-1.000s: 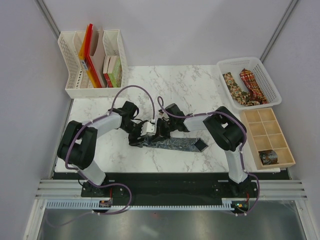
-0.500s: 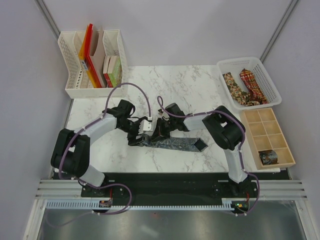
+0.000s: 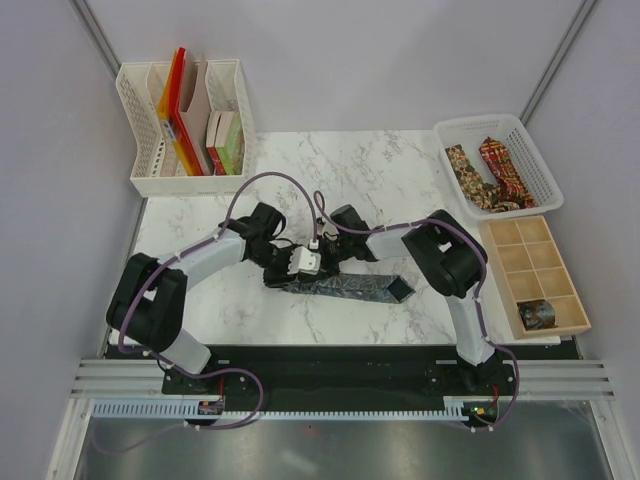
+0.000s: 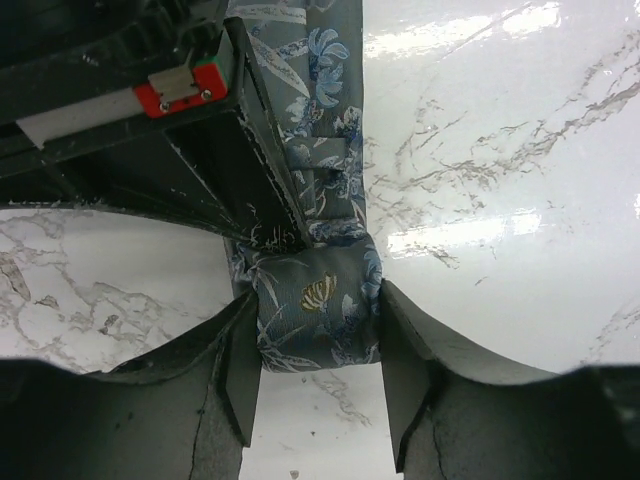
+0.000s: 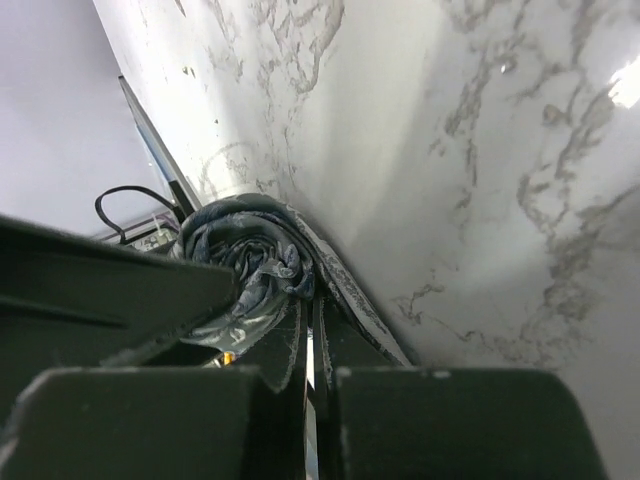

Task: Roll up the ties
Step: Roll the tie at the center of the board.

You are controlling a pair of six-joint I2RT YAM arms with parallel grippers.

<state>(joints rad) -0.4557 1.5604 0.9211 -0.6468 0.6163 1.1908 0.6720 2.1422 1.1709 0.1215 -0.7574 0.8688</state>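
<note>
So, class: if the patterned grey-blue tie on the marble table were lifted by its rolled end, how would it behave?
Probably floppy: the unrolled length of the tie lies limp and flat, so it would dangle. The rolled end likely springs loose if the left tool lets go. Its satin sheen suggests a slippery surface.

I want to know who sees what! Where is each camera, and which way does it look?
Top external: above and behind the arms, looking down at the table; the left arm and right arm show, bases included.
Left wrist: on the left arm, looking down at the rolled end of the tie; left fingers either side of it.
Right wrist: on the right arm, looking low across the marble at the roll; shut right fingers at the bottom.
Shared: both wrist views show that same roll.
</note>
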